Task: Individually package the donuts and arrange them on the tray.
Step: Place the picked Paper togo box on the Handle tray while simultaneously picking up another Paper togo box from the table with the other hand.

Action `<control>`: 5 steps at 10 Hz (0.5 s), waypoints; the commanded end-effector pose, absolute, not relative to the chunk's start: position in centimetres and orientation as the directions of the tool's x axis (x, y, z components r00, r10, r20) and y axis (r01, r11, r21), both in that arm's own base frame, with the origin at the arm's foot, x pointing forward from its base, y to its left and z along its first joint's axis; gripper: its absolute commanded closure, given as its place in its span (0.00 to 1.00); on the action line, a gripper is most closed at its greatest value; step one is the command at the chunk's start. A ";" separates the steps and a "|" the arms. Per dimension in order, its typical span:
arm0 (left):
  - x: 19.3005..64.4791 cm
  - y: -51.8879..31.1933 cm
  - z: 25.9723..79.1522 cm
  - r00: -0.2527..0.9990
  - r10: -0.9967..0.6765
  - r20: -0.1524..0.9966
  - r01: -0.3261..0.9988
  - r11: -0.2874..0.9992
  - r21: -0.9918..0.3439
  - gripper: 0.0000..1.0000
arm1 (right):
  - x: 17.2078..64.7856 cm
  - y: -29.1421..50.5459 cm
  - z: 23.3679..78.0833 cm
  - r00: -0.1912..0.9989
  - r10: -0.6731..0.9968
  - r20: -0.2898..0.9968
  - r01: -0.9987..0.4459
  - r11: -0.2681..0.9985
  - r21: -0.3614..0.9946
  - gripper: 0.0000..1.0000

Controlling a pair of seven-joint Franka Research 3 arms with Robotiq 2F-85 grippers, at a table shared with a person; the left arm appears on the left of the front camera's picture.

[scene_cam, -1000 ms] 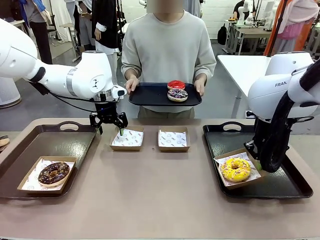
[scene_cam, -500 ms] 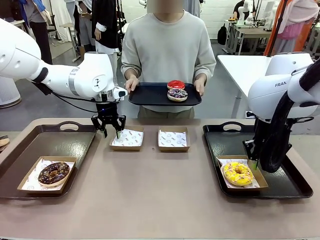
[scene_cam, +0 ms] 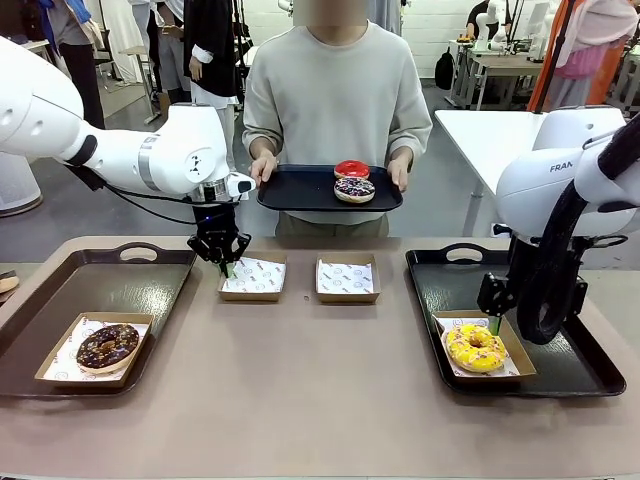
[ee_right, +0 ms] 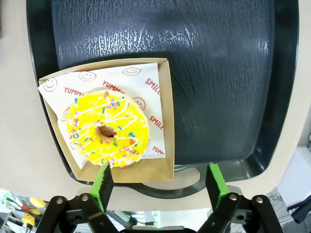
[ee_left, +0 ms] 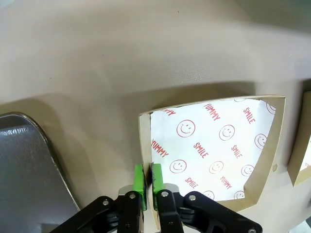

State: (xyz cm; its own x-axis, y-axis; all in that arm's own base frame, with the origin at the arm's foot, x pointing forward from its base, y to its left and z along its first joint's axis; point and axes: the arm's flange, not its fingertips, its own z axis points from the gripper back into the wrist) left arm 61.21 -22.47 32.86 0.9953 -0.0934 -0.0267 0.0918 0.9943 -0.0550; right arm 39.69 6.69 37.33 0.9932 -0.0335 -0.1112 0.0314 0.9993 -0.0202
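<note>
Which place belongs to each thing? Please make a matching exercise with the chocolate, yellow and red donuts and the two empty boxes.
Things:
1. chocolate donut
2. yellow donut
3. red donut
4. empty boxes

Places:
a. on the raised tray, held by the person
b. on the right tray
c. on the bare table, between the trays
d. on the left tray

Pairs: 1-d, 2-b, 3-a, 4-c.

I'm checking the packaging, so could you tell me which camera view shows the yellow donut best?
The right wrist view: it looks straight down on the yellow donut, whole in its paper-lined box. The front view shows the yellow donut smaller, at a slant. The left wrist view faces an empty box.
</note>
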 end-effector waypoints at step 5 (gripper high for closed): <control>60.8 -22.5 34.4 0.996 -0.075 -0.052 0.072 0.996 -0.049 1.00 | 37.6 5.3 39.4 0.996 -0.030 -0.080 0.038 0.994 0.101 0.00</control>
State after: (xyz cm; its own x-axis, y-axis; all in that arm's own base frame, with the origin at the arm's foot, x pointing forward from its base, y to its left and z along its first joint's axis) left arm 61.18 -22.45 33.37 0.9954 -0.0885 -0.0375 0.0862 0.9945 -0.0592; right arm 39.29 6.13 38.57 0.9944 -0.0521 -0.0923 0.0552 0.9980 0.0319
